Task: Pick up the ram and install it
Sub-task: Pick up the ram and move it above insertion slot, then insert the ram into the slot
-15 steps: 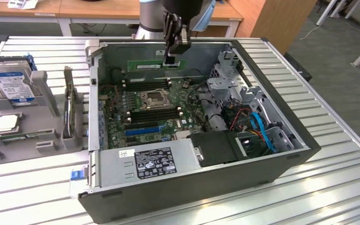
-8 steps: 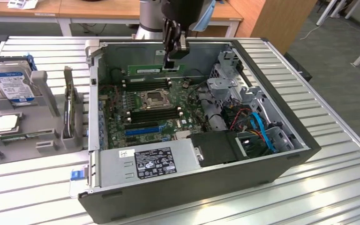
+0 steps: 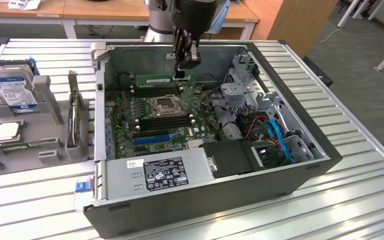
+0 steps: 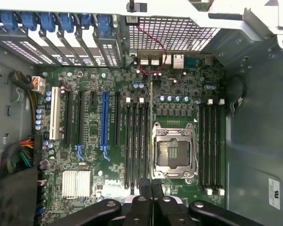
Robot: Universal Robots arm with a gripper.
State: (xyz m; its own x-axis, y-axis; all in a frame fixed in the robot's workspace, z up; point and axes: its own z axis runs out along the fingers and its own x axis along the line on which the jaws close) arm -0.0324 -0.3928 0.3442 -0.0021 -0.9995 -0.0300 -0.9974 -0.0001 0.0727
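Observation:
The ram (image 3: 155, 79) is a long thin green stick held level above the motherboard (image 3: 178, 127), inside the open computer case (image 3: 299, 150). My gripper (image 3: 180, 75) is shut on its end nearest the exterior view's right and hangs straight down from the arm. In the wrist view the ram (image 4: 151, 122) shows edge-on as a thin line running out from my gripper (image 4: 151, 193). It lies between the black memory slots (image 4: 137, 141) and the CPU socket (image 4: 173, 150), and parallel to the slots. It stands clear above the slots (image 3: 155, 91), not seated.
A second bank of memory slots (image 4: 210, 141) lies beyond the socket. The power supply (image 3: 158, 172), drive cage (image 3: 245, 95) and blue and red cables (image 3: 279, 140) crowd the case. A grey holder (image 3: 45, 150) at the exterior view's left carries a hard drive (image 3: 15, 90) and a CPU chip (image 3: 5, 131).

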